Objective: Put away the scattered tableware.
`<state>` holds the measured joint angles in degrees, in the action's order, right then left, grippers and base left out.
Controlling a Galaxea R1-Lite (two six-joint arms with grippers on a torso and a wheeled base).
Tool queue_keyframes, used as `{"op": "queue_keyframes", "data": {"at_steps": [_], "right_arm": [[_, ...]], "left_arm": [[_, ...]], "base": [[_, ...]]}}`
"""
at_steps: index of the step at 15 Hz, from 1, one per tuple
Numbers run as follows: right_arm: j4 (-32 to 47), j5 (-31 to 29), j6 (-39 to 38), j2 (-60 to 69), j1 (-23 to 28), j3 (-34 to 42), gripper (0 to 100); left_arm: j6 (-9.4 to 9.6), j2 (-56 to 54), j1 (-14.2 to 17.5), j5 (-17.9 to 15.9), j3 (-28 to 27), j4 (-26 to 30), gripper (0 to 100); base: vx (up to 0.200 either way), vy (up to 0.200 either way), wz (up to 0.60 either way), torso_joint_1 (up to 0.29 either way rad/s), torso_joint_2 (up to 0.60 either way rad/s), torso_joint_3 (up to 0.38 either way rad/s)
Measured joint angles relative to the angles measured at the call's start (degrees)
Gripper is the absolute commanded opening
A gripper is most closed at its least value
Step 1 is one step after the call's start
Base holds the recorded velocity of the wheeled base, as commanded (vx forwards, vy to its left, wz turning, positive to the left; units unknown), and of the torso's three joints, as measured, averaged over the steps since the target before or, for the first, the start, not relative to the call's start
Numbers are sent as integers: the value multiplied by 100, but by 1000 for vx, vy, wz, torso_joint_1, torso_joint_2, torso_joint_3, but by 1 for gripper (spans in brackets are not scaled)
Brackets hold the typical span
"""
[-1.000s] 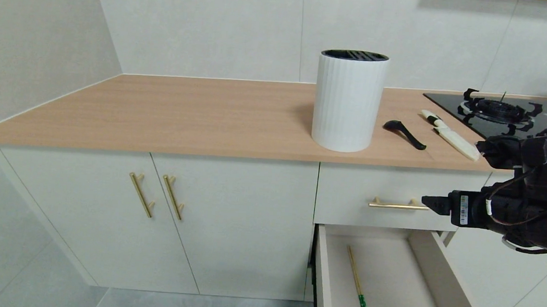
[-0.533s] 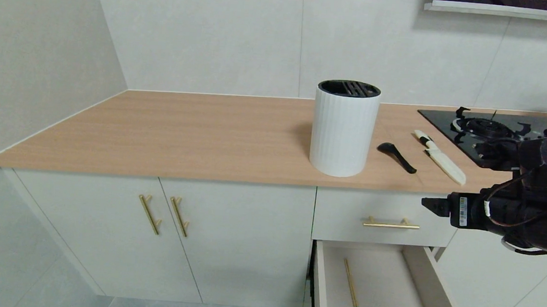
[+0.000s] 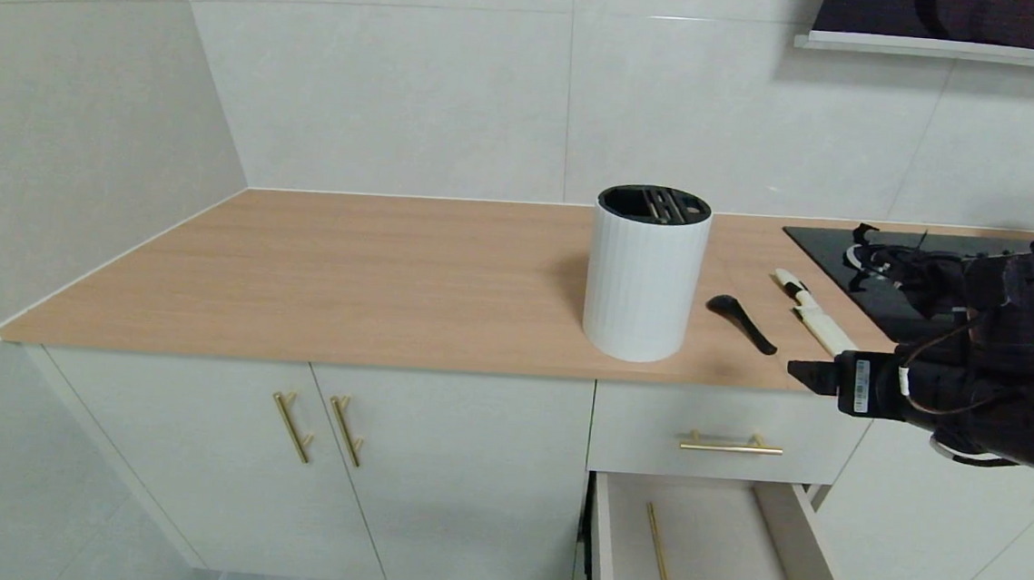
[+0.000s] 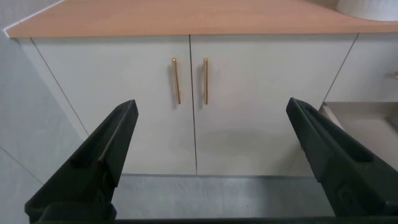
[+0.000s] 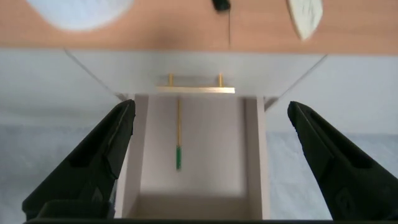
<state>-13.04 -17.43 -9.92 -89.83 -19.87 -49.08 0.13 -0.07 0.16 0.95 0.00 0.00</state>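
A white ribbed utensil holder point(image 3: 645, 281) stands on the wooden counter point(image 3: 372, 280). Right of it lie a black spoon point(image 3: 740, 321) and a white knife point(image 3: 810, 321). Below, the lower drawer point(image 3: 790, 555) is pulled out with one green-tipped chopstick point(image 3: 660, 564) inside. My right gripper point(image 5: 211, 162) hangs open over that drawer in front of the counter edge, holding nothing; one finger point(image 3: 824, 382) points toward the holder. From there I see the chopstick point(image 5: 178, 134), spoon point(image 5: 221, 5) and knife point(image 5: 306, 15). My left gripper point(image 4: 211, 162) is open and empty, low before the cabinet doors.
A black gas hob point(image 3: 883, 261) sits at the counter's right end. The upper drawer is shut, with a gold handle point(image 3: 730, 447). Two cabinet doors with gold handles point(image 4: 176, 81) are on the left. Tiled walls bound the counter behind and to the left.
The head view has shifted, so the counter and drawer sit lower in the picture. The tableware has not moved. My right arm keeps about the same place.
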Motion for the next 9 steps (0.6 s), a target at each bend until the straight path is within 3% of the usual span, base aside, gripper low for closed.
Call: {"op": "queue_keyframes", "data": {"at_steps": [3, 5, 9], "right_arm": [[-975, 123, 196, -650, 304, -310, 100], [-1226, 325, 276, -1182, 595, -930, 100], [-1295, 1759, 547, -2144, 1042, -2068, 100]], "left_arm": [[0, 0, 0, -2, 0, 0, 100], [-2, 0, 0, 0, 0, 0, 100], [2, 0, 0, 0, 0, 0, 100]], "base": [[0, 0, 0, 0, 0, 0], [0, 0, 0, 0, 0, 0], [0, 0, 0, 0, 0, 0]]}}
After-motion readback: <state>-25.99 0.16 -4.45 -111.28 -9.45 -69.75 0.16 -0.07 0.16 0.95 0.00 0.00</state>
